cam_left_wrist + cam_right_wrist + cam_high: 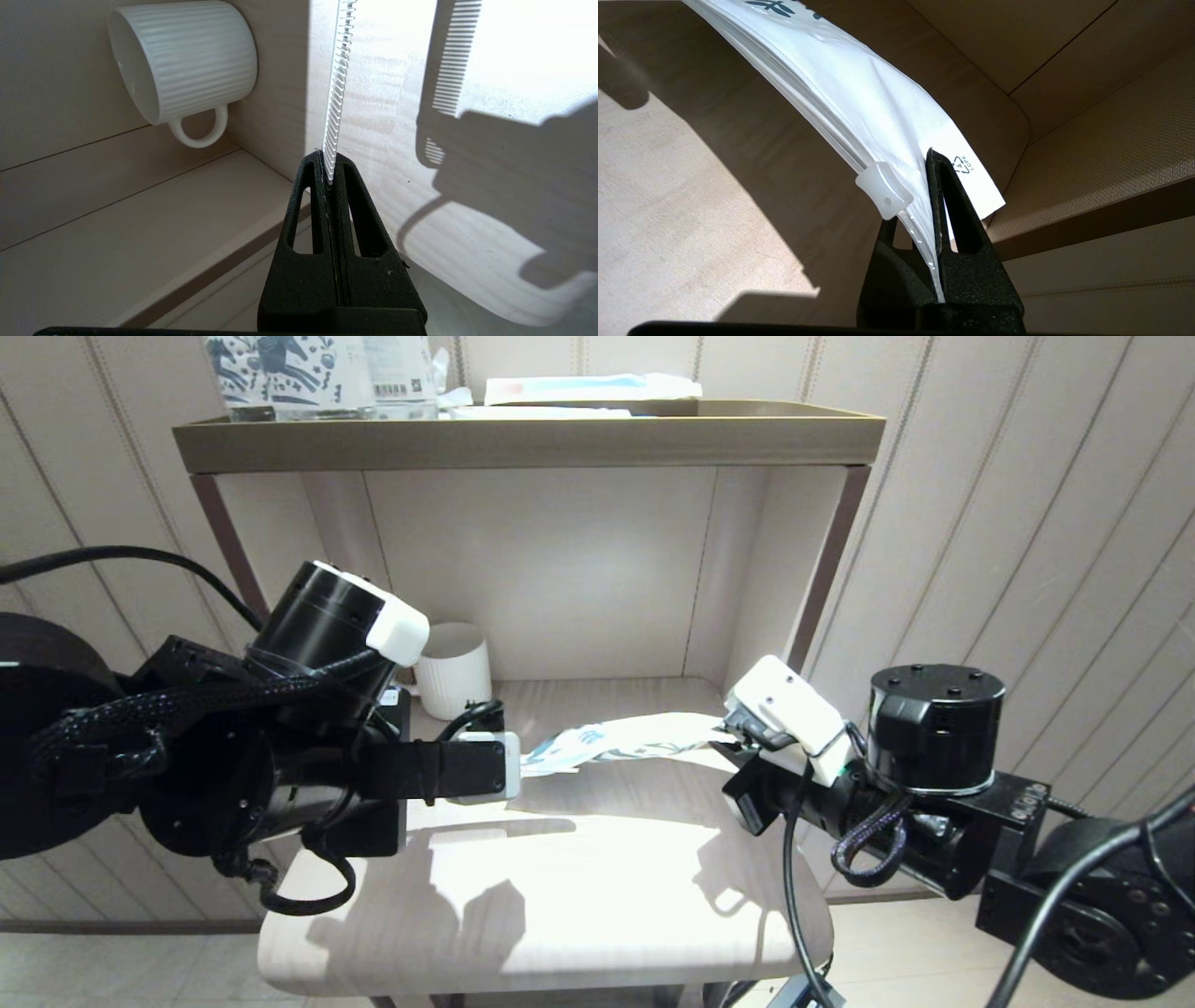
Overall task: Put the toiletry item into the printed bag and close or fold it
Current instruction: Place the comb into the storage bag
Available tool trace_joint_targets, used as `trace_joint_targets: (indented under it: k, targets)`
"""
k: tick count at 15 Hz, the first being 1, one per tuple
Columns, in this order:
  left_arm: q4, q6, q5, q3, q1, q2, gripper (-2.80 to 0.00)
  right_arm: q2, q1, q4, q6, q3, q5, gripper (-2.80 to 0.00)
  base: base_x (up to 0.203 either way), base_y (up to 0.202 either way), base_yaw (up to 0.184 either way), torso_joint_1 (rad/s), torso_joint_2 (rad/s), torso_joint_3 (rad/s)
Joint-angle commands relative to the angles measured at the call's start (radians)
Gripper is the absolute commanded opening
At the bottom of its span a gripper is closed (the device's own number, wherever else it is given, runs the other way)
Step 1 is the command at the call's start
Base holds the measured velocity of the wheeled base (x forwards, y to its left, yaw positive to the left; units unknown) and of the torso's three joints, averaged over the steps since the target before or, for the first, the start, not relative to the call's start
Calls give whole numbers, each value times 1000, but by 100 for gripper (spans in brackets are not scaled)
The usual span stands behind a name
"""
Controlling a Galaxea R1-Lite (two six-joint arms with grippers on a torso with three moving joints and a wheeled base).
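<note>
Head view: both arms reach inward, level, above the pale counter (pixel 560 896). The right claw (pixel 733 733) holds the printed bag (pixel 621 742) by one end; it stretches toward the left arm.

Left wrist view: the left claw is clamped on the white comb (pixel 337 93), near a ribbed mug (pixel 187 60).

Right wrist view: the right claw is pinched on the bag's end, beside its slider (pixel 883 190).

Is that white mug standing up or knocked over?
Upright: in the head view the mug stands on its base at the back of the shelf, mouth up.
</note>
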Motion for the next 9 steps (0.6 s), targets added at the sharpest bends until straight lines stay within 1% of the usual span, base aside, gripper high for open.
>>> trace_joint_targets:
  k: [1, 6, 9]
  targets:
    - [2, 6, 3, -13, 4, 22, -280, -2, 2, -5, -3, 1, 0, -280, 0, 0, 0, 0, 0, 0]
    - [2, 7, 1, -25, 37, 28, -280, -2, 7, -5, -3, 3, 0, -280, 0, 0, 0, 0, 0, 0]
    - [0, 7, -2, -34, 38, 49, -280, -1, 8, -5, -3, 9, 0, -280, 0, 0, 0, 0, 0, 0]
